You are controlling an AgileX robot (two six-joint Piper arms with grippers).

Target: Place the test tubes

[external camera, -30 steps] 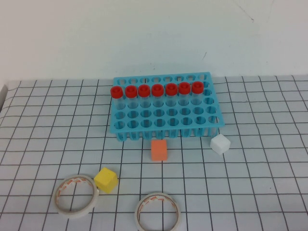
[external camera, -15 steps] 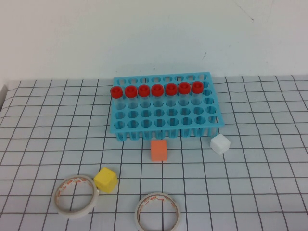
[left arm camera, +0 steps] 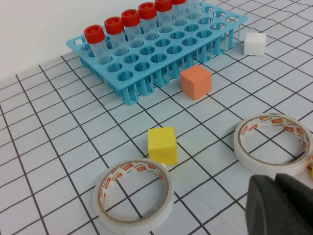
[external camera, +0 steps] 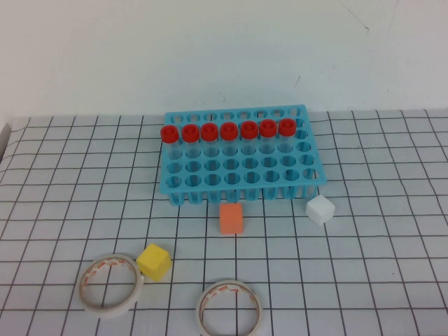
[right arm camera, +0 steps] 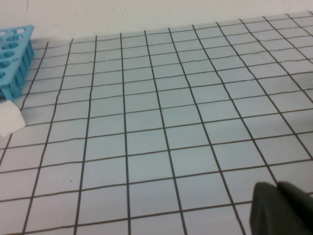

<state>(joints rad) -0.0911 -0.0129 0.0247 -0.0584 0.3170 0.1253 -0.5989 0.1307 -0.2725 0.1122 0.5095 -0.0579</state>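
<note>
A blue test tube rack (external camera: 241,168) (left arm camera: 161,54) stands at the back middle of the gridded table. Several red-capped test tubes (external camera: 228,137) (left arm camera: 121,32) stand upright in one row of it. My left gripper (left arm camera: 275,183) is shut and holds nothing; it hovers over the near left of the table, beside two tape rolls. Over bare grid to the right of the rack, my right gripper (right arm camera: 278,187) is also shut and empty. Neither arm shows in the high view.
An orange cube (external camera: 231,218) (left arm camera: 195,82) lies just in front of the rack, a white cube (external camera: 320,209) (left arm camera: 255,43) at its right front corner. A yellow cube (external camera: 154,261) (left arm camera: 162,144) sits by one tape roll (external camera: 108,283) (left arm camera: 133,193); another roll (external camera: 229,310) (left arm camera: 272,143) lies near the front edge.
</note>
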